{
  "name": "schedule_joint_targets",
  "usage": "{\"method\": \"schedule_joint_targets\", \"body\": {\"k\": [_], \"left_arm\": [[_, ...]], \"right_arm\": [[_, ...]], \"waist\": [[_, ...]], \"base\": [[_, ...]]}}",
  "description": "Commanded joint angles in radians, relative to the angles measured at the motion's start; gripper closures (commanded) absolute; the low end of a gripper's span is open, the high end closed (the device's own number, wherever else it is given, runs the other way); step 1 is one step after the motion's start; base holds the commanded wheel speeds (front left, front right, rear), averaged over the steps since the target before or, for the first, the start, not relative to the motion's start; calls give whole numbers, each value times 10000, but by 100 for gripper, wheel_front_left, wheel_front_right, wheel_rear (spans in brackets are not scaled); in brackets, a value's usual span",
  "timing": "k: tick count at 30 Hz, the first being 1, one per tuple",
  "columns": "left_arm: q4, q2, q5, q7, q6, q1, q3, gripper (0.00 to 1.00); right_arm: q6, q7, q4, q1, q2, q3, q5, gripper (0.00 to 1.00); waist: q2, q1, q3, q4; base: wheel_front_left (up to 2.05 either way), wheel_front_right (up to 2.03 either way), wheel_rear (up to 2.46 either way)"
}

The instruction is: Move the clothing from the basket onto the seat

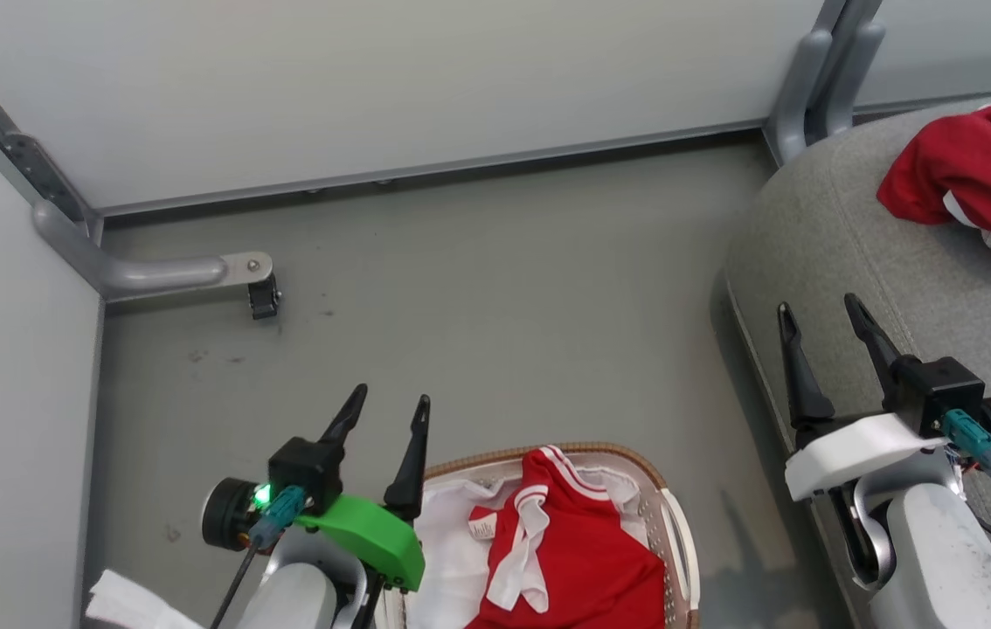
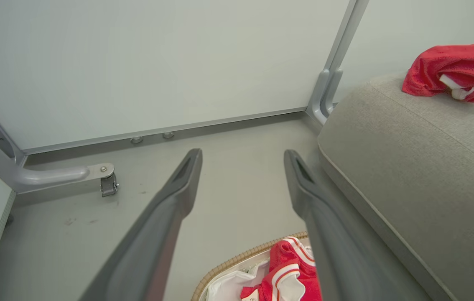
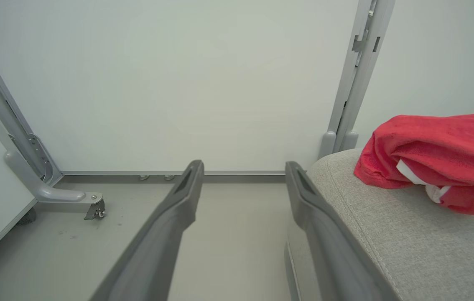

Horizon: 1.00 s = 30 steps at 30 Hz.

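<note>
Three views under even, diffuse light; you read every surface brightly. Head view: a soft shadow falls on the floor point(image 1: 749, 542) at 3 o'clock of the basket point(image 1: 677, 524), and a darker band hugs the seat point(image 1: 819, 245) at its 9 o'clock edge. Wrist views: the left gripper point(image 2: 242, 154) and right gripper point(image 3: 243, 164) are sharp at the tips and blur toward 6 o'clock; the panel frame point(image 3: 13, 108) leans at 9 o'clock under wide-angle stretch.
</note>
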Motion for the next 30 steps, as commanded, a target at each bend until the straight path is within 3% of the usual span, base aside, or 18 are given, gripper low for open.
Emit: {"method": "schedule_joint_targets", "body": {"k": [1, 14, 24, 30], "left_arm": [[292, 25, -48, -5, -53, -390, -289, 0], [3500, 43, -861, 449, -136, -2410, -3724, 0], [4833, 45, -1171, 886, -159, -3616, -4894, 0], [5442, 46, -1651, 1299, -52, -4016, -5083, 0]], "right_arm": [[-10, -20, -72, -227, -36, -26, -46, 0], [-10, -20, -344, -1509, -33, 280, 359, 0], [-10, -20, -658, -2272, -29, 628, 709, 0], [-10, -20, -784, -2583, -29, 741, 807, 0]], "waist": [[0, 0, 1046, -452], [0, 0, 3598, -1623], [0, 0, 5210, -2253], [0, 0, 5872, -2409]], "base": [[0, 0, 0], [0, 0, 0], [0, 0, 0], [0, 0, 0]]}}
